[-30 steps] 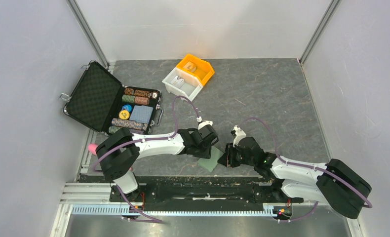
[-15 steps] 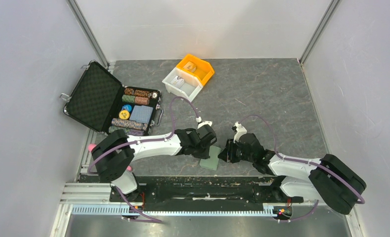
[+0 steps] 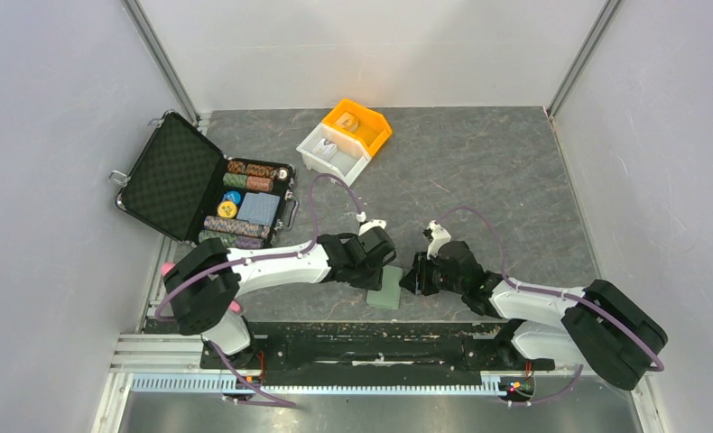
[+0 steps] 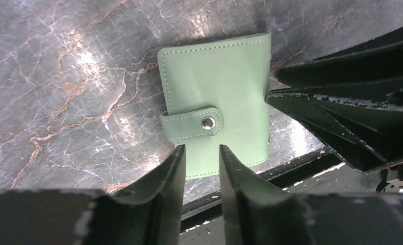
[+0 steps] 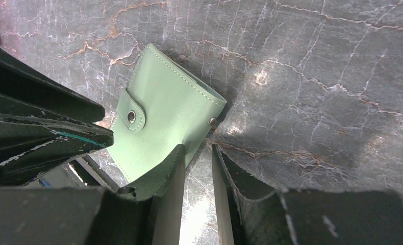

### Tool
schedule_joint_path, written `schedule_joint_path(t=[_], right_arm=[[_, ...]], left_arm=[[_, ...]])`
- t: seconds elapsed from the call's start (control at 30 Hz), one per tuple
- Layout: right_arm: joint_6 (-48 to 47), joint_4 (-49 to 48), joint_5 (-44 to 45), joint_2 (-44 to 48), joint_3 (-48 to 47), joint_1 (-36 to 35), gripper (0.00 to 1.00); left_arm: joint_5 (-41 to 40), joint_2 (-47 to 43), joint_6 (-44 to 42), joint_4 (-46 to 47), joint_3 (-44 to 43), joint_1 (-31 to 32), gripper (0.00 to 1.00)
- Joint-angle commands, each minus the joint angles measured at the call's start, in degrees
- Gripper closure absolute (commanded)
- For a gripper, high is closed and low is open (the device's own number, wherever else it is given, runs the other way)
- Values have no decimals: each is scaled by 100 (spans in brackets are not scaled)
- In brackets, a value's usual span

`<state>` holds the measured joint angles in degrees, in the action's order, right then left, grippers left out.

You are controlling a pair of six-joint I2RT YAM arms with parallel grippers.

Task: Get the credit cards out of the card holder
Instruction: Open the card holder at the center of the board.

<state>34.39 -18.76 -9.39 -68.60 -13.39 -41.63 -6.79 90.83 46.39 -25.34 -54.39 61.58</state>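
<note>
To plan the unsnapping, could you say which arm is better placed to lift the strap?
Probably left: the left gripper points straight at the snapped strap of the card holder; the right gripper sits at its opposite edge.

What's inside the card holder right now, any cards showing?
Nothing inside shows. The card holder lies closed on the table, its strap snapped across the front. No card edge sticks out; whatever the pockets hold is covered by the green panels.

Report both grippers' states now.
Left gripper: jaws narrowly open, holding nothing, over the card holder.
Right gripper: jaws narrowly open, holding nothing.
</note>
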Motion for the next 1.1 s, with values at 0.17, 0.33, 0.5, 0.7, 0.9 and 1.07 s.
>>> schedule_joint_path(t=[0.17,0.33,0.5,0.7,0.9,1.07], right_arm=[[12,129,-87,233,-16,23,71],[47,102,-39,341,94,23,71],[48,65,-18,372,163,24,72],[90,-20,-63,371,195,23,72],[256,-133,-38,369,217,27,64],[405,-333,-27,207,300,27,63]], left_arm=[[-535,412,-313,-683,-947,38,49],[-664,743,-393,-1069,-1297,76,50],[-594,1100,-434,-1250,-1604,124,50],[-571,1344,-377,-1311,-1641,171,52],[-605,1417,-333,-1368,-1621,203,67],[-642,1297,-332,-1368,-1634,211,86]])
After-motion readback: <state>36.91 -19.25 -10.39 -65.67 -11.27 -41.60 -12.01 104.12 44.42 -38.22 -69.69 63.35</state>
